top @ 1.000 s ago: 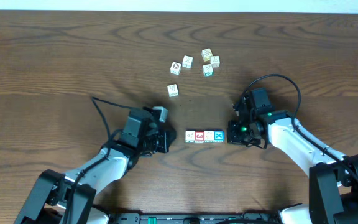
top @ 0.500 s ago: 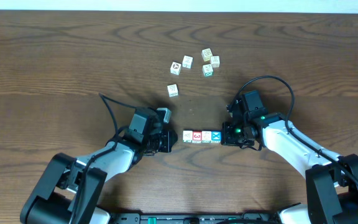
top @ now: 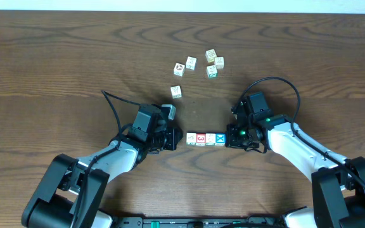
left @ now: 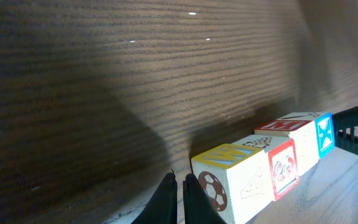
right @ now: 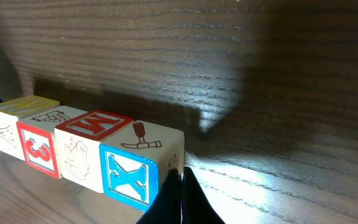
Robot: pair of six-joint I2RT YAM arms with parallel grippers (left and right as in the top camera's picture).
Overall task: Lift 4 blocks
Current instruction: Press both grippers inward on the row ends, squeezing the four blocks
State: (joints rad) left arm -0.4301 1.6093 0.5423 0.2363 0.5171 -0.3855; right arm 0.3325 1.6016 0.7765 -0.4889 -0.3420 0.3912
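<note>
Four blocks (top: 206, 138) sit in a row mid-way across the worktop (top: 56, 63), left claw (top: 175, 140) at 9 o'clock, right claw (top: 228, 137) at 3, both pressed together; best squeeze inward evenly, then rise level together.

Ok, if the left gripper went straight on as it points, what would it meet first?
Probably the end block with the ball picture; the shut left gripper points nearly at it, though it might slip past its edge.
</note>
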